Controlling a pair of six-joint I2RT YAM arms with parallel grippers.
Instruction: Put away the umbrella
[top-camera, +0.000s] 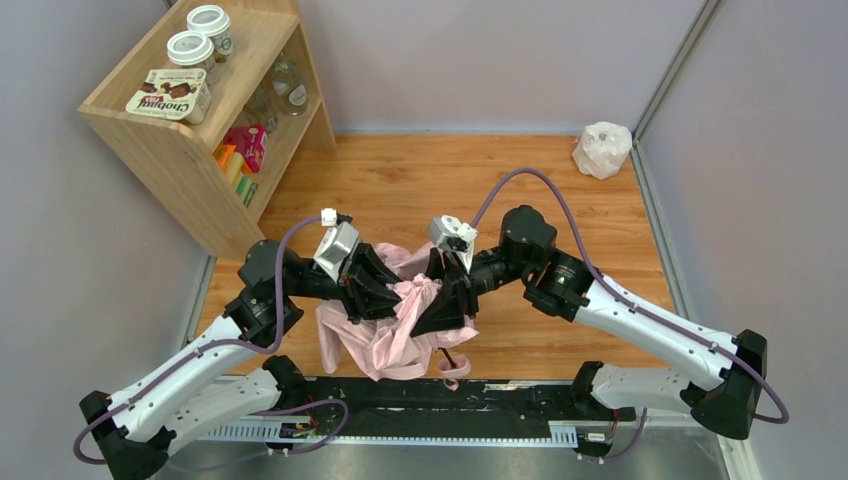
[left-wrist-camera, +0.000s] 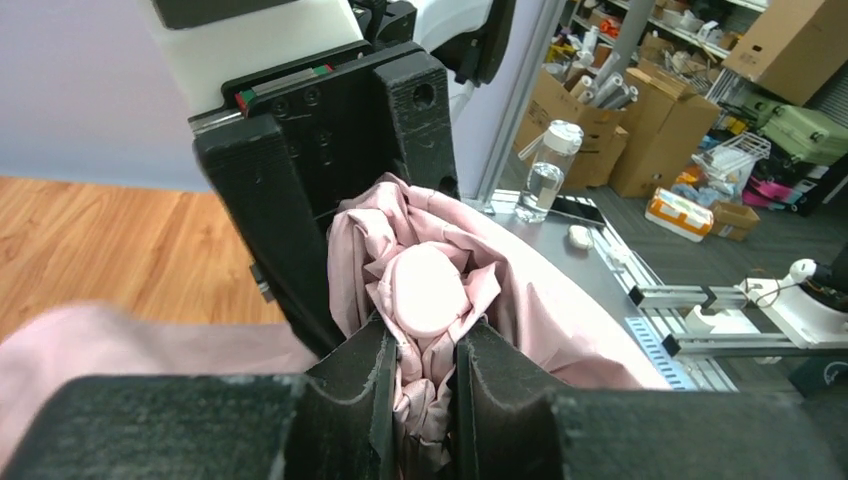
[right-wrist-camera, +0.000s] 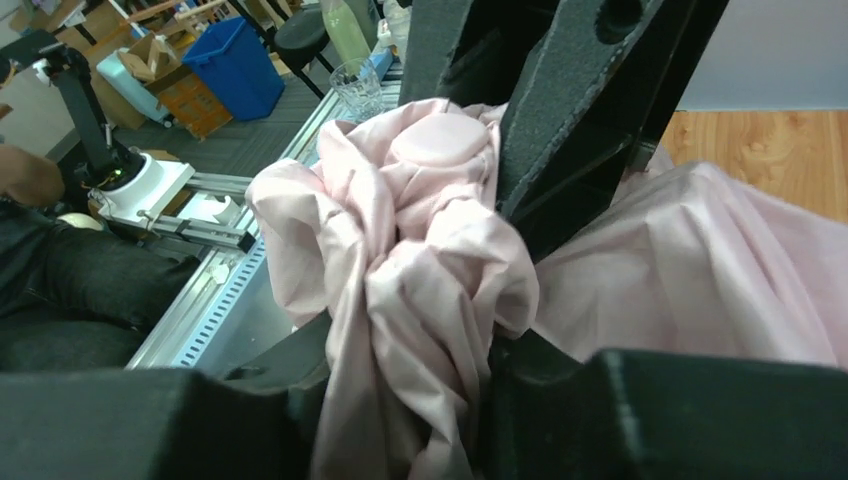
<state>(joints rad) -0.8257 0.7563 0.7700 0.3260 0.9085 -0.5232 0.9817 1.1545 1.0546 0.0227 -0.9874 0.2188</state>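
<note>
Near the front edge of the wooden table (top-camera: 560, 190), just ahead of the arm bases, the umbrella (top-camera: 385, 345) hangs as a crumpled pink bundle between the two arms, which meet nose to nose over it. The left gripper (top-camera: 385, 290) is clenched on the fabric. Its wrist view shows the cloth squeezed between the two black fingers (left-wrist-camera: 370, 390), with a rounded pink cap (left-wrist-camera: 425, 290) sitting just beyond the fingertips. The right gripper (top-camera: 440, 295) comes in from the opposite side, and its own fingers (right-wrist-camera: 560, 400) press against a twisted wad of the same fabric (right-wrist-camera: 400, 260) (the cloth fills the gap from one finger to the other), so it too is grasping the umbrella. Loose folds droop below both grippers toward the table's near edge. A thin black shaft (top-camera: 452, 357) and a pink wrist loop (top-camera: 455, 377) poke out at the lower right of the bundle. Well apart, a white plastic bag (top-camera: 603, 150) lies in the far right corner, and a wooden shelf (top-camera: 200, 150) stands at the far left.
</note>
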